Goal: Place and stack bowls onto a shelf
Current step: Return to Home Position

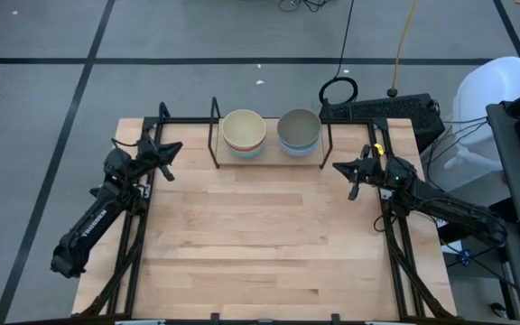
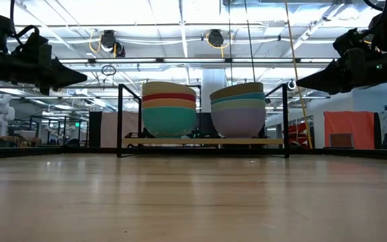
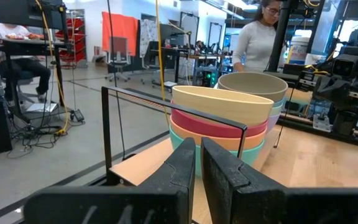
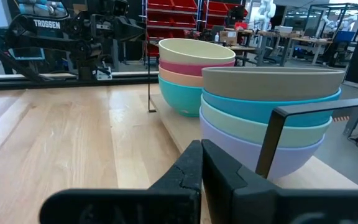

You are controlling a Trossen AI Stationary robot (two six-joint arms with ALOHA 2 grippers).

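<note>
Right gripper (image 4: 201,148): closest to its wrist camera; its two dark fingers are pressed together and grasp nothing. In the high view it hangs over the table's right side, near the shelf's right end but apart from it.
Left gripper (image 3: 199,148): fingers drawn together with only a thin slit between them, nothing between them. It hangs above the table's left edge, towards the far corner and well apart from the shelf.
Height of the arms: the low view shows both grippers raised above the tabletop (image 1: 260,244), one on each side of the shelf and pointing inwards.
Shelf (image 2: 203,141): a black rod rack with a light wood surface, standing at the middle of the table's far edge and carrying two stacks of four bowls side by side.
Left stack: cyan bowl (image 2: 169,122) at the bottom, then orange bowl (image 2: 169,104), magenta bowl (image 2: 169,97), and cream bowl (image 1: 244,128) on top.
Right stack: lavender bowl (image 2: 238,122) at the bottom, then pale green bowl (image 2: 238,104), blue bowl (image 2: 239,97), and olive-grey bowl (image 1: 299,127) on top.
Nesting: every bowl sits upright inside the one below, and the stacks stand just beside each other.
Beyond the table: a person (image 3: 253,37) in a light top stands behind the shelf.
</note>
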